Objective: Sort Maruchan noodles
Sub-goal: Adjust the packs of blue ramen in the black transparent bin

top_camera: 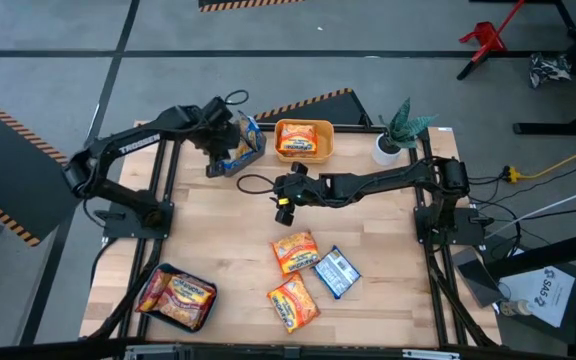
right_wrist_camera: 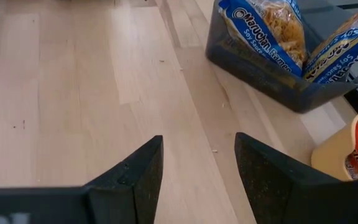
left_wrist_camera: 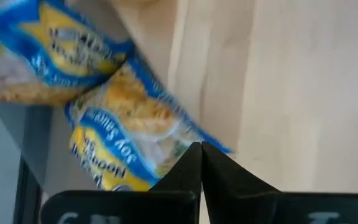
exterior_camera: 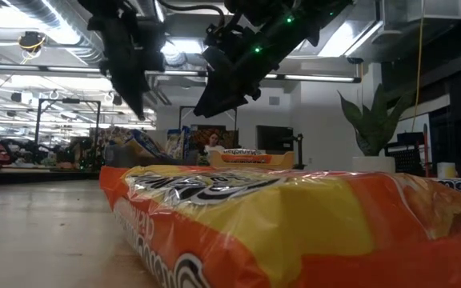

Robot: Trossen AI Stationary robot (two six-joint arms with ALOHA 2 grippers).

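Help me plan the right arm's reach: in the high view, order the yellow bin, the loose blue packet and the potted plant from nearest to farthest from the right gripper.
From the right gripper, open at mid-table:
1. Yellow bin, at the far edge.
2. Loose blue packet, on the near side.
3. Potted plant, at the far right corner.

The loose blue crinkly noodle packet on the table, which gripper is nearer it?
Right. The right gripper hovers mid-table, up-table of the blue packet; the left gripper is farther off at the grey bin.
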